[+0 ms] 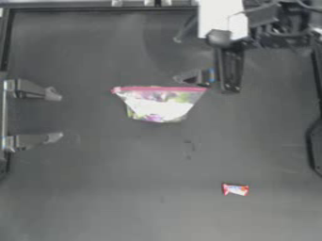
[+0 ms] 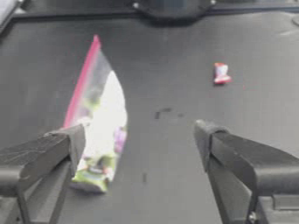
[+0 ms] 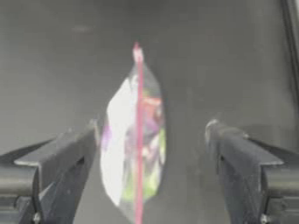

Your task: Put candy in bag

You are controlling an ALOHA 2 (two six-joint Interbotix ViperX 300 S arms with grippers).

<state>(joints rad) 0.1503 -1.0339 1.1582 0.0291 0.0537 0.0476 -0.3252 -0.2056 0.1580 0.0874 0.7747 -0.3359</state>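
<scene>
The bag [image 1: 158,103] lies in the middle of the table, clear plastic with a pink strip along its far edge and white, green and purple inside. The candy [image 1: 235,189], small with red ends, lies alone toward the near right. My right gripper [image 1: 211,81] reaches in from the top right and hovers open just beyond the bag's right top corner. In the right wrist view the bag [image 3: 137,140] shows between the spread jaws of that gripper [image 3: 152,140]. My left gripper [image 1: 60,115] waits open at the left edge. Its wrist view shows the bag [image 2: 99,118] and the candy [image 2: 221,73] beyond the gripper [image 2: 140,140].
The right arm's white body [image 1: 220,19] sits at the top of the table by the back rail. A dark rounded part [image 1: 316,146] juts in at the right edge. A small scuff [image 1: 189,148] marks the table below the bag.
</scene>
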